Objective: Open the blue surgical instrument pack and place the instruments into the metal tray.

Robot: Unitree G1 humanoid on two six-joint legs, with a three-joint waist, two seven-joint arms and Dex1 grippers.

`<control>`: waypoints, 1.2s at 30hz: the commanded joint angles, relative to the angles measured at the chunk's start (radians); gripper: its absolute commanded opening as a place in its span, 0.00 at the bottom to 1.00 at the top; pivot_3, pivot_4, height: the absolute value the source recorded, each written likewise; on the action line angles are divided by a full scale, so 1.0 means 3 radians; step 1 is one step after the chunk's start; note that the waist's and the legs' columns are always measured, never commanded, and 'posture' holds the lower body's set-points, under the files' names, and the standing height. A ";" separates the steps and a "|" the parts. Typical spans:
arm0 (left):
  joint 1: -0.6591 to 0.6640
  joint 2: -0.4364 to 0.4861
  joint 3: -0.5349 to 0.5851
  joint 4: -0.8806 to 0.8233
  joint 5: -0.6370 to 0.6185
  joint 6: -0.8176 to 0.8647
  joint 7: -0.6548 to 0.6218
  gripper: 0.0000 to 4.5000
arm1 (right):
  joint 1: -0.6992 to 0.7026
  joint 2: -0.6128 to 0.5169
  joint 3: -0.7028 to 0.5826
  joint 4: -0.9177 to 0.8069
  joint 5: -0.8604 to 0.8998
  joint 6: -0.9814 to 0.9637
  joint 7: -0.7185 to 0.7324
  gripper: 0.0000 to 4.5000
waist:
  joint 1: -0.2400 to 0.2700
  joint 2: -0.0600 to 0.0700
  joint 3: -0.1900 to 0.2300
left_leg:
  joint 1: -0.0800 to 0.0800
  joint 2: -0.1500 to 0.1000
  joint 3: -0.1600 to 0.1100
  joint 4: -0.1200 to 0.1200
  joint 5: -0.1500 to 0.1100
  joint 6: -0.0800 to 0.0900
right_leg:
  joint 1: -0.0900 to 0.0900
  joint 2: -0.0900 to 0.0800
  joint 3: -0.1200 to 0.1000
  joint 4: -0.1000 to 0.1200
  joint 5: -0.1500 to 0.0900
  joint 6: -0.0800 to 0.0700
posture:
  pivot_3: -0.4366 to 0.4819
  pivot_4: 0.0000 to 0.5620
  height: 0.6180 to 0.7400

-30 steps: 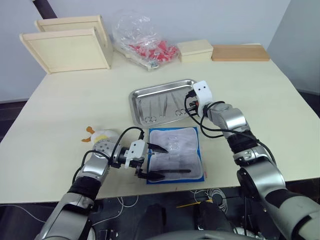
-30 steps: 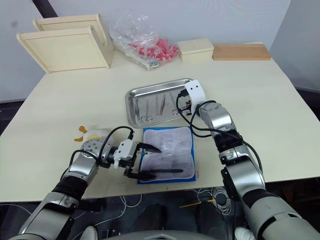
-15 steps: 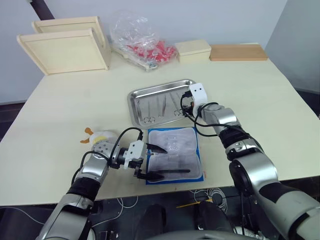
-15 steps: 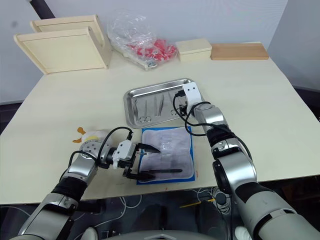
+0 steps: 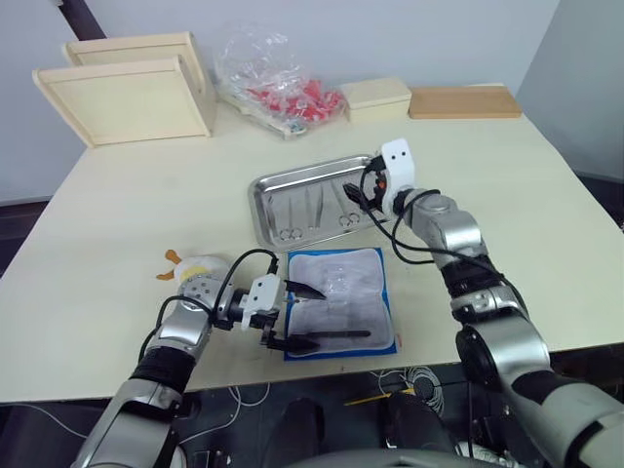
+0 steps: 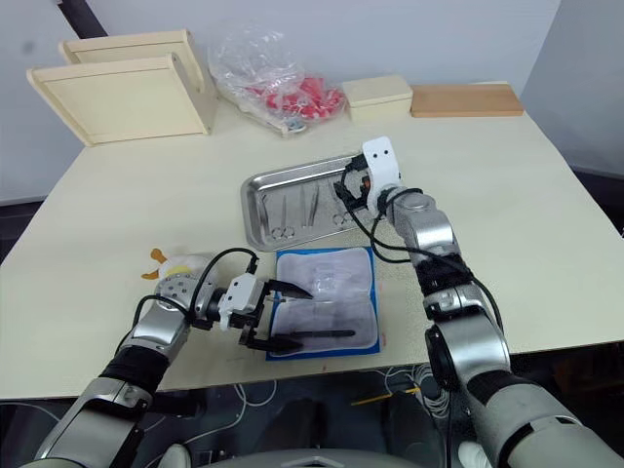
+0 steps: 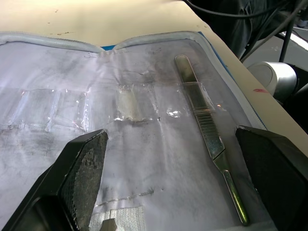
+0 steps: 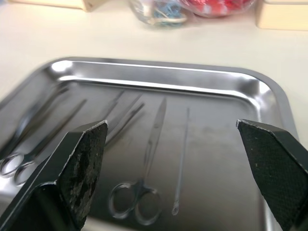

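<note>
The metal tray is polished steel, glossy and mirror-bright along its rim. The instruments in it are thin shiny steel. The blue surgical instrument pack shows matt pale cloth lining under clear glossy plastic sleeves. The scalpel handle has a ridged grip. The bench is smooth matt.
</note>
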State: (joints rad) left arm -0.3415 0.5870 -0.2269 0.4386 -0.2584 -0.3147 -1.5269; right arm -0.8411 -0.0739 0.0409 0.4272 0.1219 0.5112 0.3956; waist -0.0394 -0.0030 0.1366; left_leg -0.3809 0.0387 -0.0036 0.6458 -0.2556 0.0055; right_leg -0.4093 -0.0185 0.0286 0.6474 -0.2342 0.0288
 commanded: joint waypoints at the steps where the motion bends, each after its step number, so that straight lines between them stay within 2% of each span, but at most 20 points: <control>1: 0.0180 0.0023 -0.0204 0.0224 0.0286 0.0040 -0.0010 1.00 | 0.0170 -0.0080 0.0052 -0.0546 0.0079 -0.0103 0.0188 1.00 | -0.0001 0.0001 0.0001 | 0.0000 0.0000 0.0000 0.0000 0.0000 0.0000 | 0.0000 0.0000 0.0000 0.0000 -0.0001 0.0002 | 0.48 0.27 1.00; 5: 0.0167 0.0014 -0.0209 0.0247 0.0292 0.0032 -0.0015 1.00 | 0.0628 -0.0208 0.0118 -0.1124 0.0251 -0.0060 0.0492 1.00 | 0.0002 0.0002 -0.0002 | 0.0000 0.0000 -0.0002 0.0000 0.0000 0.0000 | 0.0000 0.0000 -0.0001 -0.0001 -0.0004 0.0006 | 0.48 0.27 1.00; 11: 0.0178 -0.0009 -0.0221 0.0251 0.0293 0.0031 -0.0011 1.00 | 0.1147 -0.0425 0.0192 -0.1698 0.0384 -0.0161 0.0787 1.00 | 0.0000 0.0003 -0.0003 | 0.0001 0.0000 0.0001 0.0000 0.0000 0.0000 | 0.0000 0.0000 0.0002 -0.0001 -0.0013 0.0001 | 0.48 0.27 1.00; 17: 0.0174 -0.0016 -0.0223 0.0259 0.0293 0.0030 -0.0016 1.00 | 0.1683 -0.0676 0.0160 -0.2200 0.0447 -0.0650 0.1030 1.00 | 0.0012 0.0001 -0.0004 | 0.0000 -0.0001 0.0001 0.0001 0.0000 0.0000 | 0.0000 0.0000 0.0002 -0.0002 -0.0014 0.0001 | 0.48 0.27 1.00; 22: 0.0171 -0.0015 -0.0228 0.0265 0.0295 0.0026 -0.0027 1.00 | 0.2138 -0.1057 0.0137 -0.2584 0.0771 -0.0650 0.1510 1.00 | 0.0011 -0.0001 -0.0005 | 0.0002 -0.0001 0.0003 0.0002 0.0000 0.0000 | 0.0001 0.0001 0.0004 -0.0003 -0.0015 0.0000 | 0.48 0.27 1.00; 26: 0.0171 -0.0015 -0.0235 0.0264 0.0288 0.0031 -0.0055 1.00 | 0.2463 -0.1527 0.0026 -0.2817 0.1098 -0.0656 0.2065 1.00 | 0.0022 -0.0003 -0.0007 | -0.0001 -0.0001 0.0002 0.0001 -0.0001 0.0000 | 0.0001 0.0001 0.0003 -0.0007 -0.0016 -0.0001 | 0.48 0.27 1.00; 31: 0.0168 -0.0011 -0.0251 0.0276 0.0281 0.0025 -0.0109 1.00 | 0.2723 -0.1977 -0.0244 -0.2973 0.1442 -0.0600 0.2433 1.00 | 0.0022 -0.0006 -0.0006 | 0.0002 -0.0001 0.0004 0.0002 -0.0001 0.0000 | 0.0001 0.0001 0.0006 -0.0008 -0.0016 0.0000 | 0.48 0.27 1.00; 36: 0.0190 0.0007 -0.0265 0.0233 0.0224 0.0059 -0.0222 1.00 | 0.3022 -0.2415 -0.0686 -0.3018 0.1789 -0.0599 0.2882 1.00 | 0.0040 -0.0009 -0.0005 | -0.0001 -0.0001 0.0003 0.0000 -0.0001 0.0000 | 0.0001 0.0001 0.0004 -0.0011 -0.0016 -0.0001 | 0.48 0.27 1.00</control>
State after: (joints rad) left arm -0.3467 0.5745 -0.2326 0.4516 -0.2622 -0.3184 -1.5421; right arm 0.0539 -0.7674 -0.0855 -0.4397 0.5987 0.3417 1.2060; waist -0.0275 -0.0058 0.1351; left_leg -0.3814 0.0384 -0.0029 0.6458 -0.2560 0.0056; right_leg -0.4090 -0.0181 0.0297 0.6434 -0.2391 0.0286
